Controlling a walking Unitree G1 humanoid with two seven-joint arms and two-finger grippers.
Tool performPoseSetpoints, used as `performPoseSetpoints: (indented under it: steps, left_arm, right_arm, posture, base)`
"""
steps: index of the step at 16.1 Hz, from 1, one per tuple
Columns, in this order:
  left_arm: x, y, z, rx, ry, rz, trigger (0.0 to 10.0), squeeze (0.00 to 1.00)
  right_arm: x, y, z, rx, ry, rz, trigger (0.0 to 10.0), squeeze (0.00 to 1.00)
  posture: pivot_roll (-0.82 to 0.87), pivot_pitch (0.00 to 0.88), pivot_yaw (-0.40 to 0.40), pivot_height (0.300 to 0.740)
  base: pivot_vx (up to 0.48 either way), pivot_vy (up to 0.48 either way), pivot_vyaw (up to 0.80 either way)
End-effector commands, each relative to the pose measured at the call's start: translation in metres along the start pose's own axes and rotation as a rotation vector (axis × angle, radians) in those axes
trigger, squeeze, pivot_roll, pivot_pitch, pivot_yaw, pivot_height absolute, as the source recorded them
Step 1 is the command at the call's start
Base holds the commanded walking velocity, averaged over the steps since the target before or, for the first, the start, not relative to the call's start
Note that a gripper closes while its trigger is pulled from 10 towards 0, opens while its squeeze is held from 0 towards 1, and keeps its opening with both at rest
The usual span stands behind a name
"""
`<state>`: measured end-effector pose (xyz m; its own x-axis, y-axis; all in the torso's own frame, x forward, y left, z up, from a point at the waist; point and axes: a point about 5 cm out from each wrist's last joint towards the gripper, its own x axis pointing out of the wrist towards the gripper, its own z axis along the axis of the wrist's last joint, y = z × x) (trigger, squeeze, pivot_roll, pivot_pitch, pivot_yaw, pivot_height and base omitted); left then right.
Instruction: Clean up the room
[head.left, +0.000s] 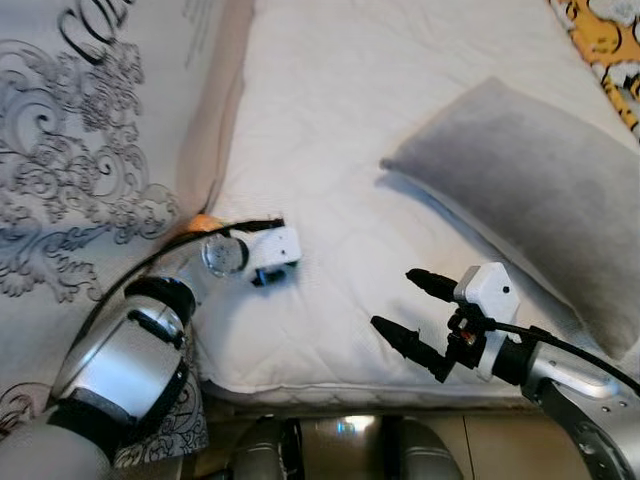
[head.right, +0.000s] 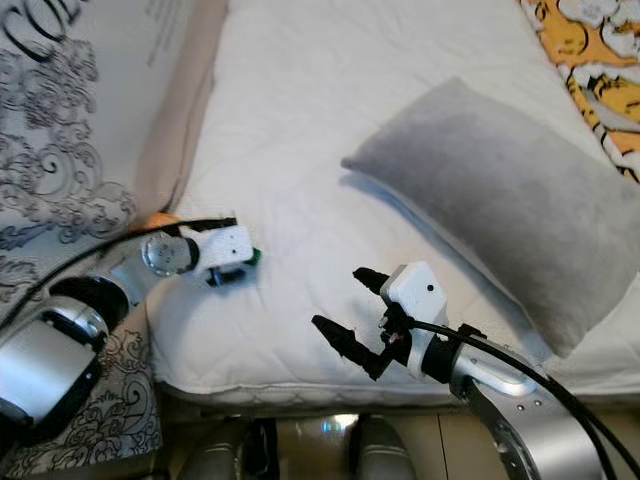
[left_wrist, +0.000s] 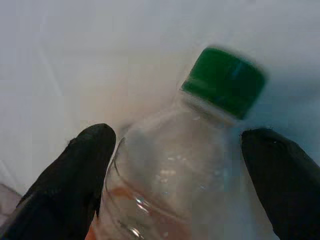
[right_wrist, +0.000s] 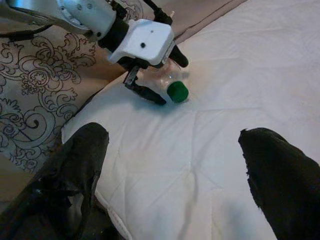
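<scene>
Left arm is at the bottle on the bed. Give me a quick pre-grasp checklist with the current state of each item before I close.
1. Bottle sits between the left end effector fingers: ok.
2. Fingers spread wider than the bottle: ok.
3. Green cap on: ok.
4. Pads touching the bottle: cannot tell, a gap shows on the right side only.
5. Right end effector open and hovering over the mattress, apart from the bottle: ok.
6. Grey pillow away from the grasp: ok.
</scene>
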<state>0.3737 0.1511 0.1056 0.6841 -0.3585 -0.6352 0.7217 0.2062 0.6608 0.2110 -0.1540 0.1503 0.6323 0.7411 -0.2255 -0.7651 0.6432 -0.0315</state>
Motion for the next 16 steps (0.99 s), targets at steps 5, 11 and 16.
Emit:
performPoseSetpoints:
  steps: [5, 11, 16]
  left_arm:
    - [0.001, -0.005, -0.004, 0.027, 0.039, -0.021, 0.0, 0.0]
    - [-0.001, 0.0, -0.007, -0.015, 0.027, -0.004, 0.0, 0.0]
    - [-0.002, 0.003, 0.002, -0.034, -0.052, 0.007, 0.0, 0.0]
  right_arm:
    - [0.0, 0.006, -0.002, -0.001, 0.023, 0.032, 10.0, 0.0]
    - [0.007, 0.003, -0.007, -0.009, 0.011, 0.0, 10.0, 0.0]
    - [0.014, -0.002, -0.015, 0.005, -0.009, -0.055, 10.0, 0.0]
  posture:
    - [-0.15, 0.282, 0.127, 0.74]
    - [-0.12, 0.216, 0.132, 0.74]
    - [-0.09, 0.132, 0.138, 0.74]
  base:
    - [0.0, 0.0, 0.0]
    - [0.0, 0.0, 0.0]
    - [0.0, 0.0, 0.0]
